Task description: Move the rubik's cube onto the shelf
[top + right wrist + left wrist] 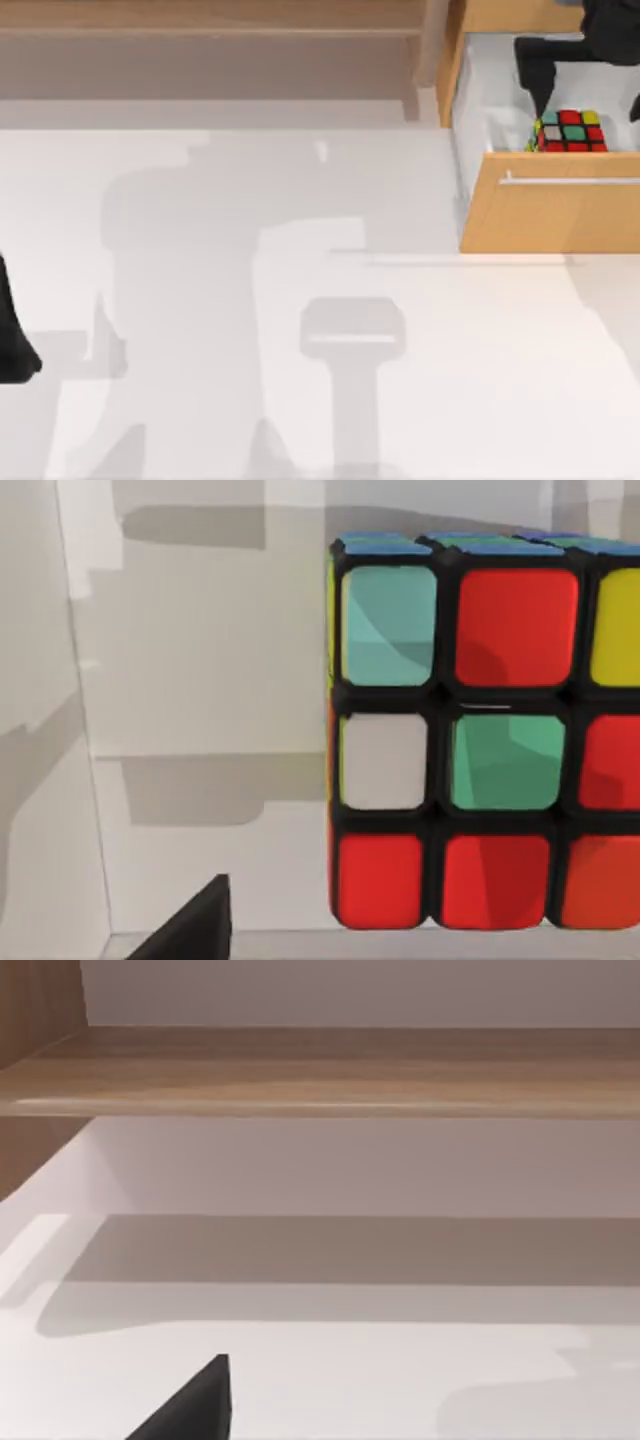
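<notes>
The small black-gridded rubik's cube with red, green and yellow stickers lies inside the open orange-wood drawer at two o'clock. The right gripper hangs over it; I cannot tell its opening. The long light-brown wooden shelf spans eleven o'clock. The left arm is parked at nine o'clock.

Smooth, matt white table; light-brown wood-grain shelf along the top edge; orange-wood drawer at upper right with a thin metal handle; inside it, a cube of glossy plastic-looking stickers on black.
</notes>
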Controlling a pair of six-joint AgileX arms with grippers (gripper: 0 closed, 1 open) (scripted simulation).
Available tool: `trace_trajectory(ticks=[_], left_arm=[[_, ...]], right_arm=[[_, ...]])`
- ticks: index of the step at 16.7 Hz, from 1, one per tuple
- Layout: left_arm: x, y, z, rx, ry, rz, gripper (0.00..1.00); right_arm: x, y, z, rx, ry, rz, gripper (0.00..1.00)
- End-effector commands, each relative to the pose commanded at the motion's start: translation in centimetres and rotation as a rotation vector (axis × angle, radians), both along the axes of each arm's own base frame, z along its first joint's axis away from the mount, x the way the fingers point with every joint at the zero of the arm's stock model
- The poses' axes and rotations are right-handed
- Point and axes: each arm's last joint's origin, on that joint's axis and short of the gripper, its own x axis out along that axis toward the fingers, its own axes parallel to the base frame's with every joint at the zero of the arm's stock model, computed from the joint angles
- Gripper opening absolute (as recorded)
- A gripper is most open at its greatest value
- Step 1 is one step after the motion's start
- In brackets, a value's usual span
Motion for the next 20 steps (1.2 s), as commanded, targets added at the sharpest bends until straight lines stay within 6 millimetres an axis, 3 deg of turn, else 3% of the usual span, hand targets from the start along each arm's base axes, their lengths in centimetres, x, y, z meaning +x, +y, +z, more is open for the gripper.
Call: trace_trajectory(ticks=[3,10,16,20], left_arm=[[0.0,0.0,0.0,0.000,0.000,0.000,1.00],[0.0,0.0,0.0,0.000,0.000,0.000,1.00],[0.0,0.0,0.0,0.000,0.000,0.000,1.00],[0.0,0.0,0.0,0.000,0.000,0.000,1.00]], right_arm=[[-0.2,-0.1,-0.9,0.001,0.002,0.000,1.00],[1.0,-0.1,-5.4,-0.002,0.006,-0.001,1.00],[1.4,-0.1,-5.8,-0.001,0.000,-0.001,1.00],[1.4,-0.1,-5.8,-0.001,0.000,-0.001,0.70]])
